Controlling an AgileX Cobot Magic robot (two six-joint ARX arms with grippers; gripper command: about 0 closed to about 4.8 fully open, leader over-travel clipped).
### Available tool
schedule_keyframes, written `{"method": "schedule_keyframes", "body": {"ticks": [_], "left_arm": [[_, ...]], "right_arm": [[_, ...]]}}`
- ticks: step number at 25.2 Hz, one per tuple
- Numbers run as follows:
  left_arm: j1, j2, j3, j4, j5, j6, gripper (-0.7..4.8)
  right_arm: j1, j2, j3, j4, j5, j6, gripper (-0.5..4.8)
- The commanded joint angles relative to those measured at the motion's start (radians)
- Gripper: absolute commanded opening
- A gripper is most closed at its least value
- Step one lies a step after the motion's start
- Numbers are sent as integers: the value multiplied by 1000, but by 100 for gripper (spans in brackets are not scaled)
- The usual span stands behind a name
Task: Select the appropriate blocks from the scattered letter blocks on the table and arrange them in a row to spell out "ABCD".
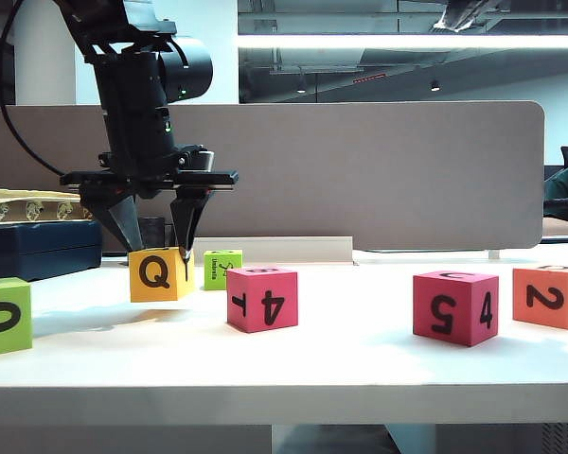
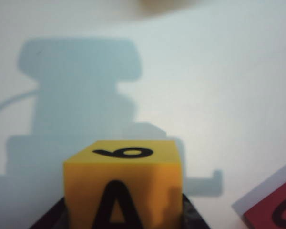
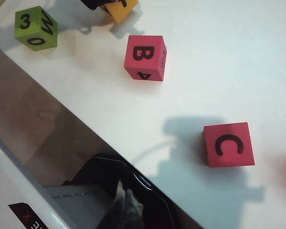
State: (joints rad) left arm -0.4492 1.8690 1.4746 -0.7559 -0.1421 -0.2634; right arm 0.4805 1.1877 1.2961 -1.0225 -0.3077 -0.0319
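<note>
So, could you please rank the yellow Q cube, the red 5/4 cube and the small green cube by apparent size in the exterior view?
1. Red 5/4 cube, though it sits nearer the camera.
2. Yellow Q cube, farther back, possibly equal.
3. Small green cube, clearly smallest.

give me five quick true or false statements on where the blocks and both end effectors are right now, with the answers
1. The left end effector is at the yellow block, a finger down each side. True.
2. The yellow block's top face shows a B. False: the left wrist view shows an A on top and a 6 on a side face; the B tops the magenta-red block marked 4.
3. The block topped with C lies free on the table. True.
4. The small lime-green block sits in front of the yellow block. False: it sits behind it, toward the divider.
5. The right end effector holds the orange block. False: it holds nothing, and the orange block rests on the table.
</note>
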Motion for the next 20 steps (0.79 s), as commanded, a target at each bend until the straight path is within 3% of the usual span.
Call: {"method": "schedule_keyframes", "body": {"ticks": [1,20], "left_arm": [[0,-2,2,1,-3,-7,268],[0,30,1,1,29,-6,282]], "right_arm": [[1,-3,4,6,-1,-3,-2],[1,-3,4,0,-2,-3,-2]]}}
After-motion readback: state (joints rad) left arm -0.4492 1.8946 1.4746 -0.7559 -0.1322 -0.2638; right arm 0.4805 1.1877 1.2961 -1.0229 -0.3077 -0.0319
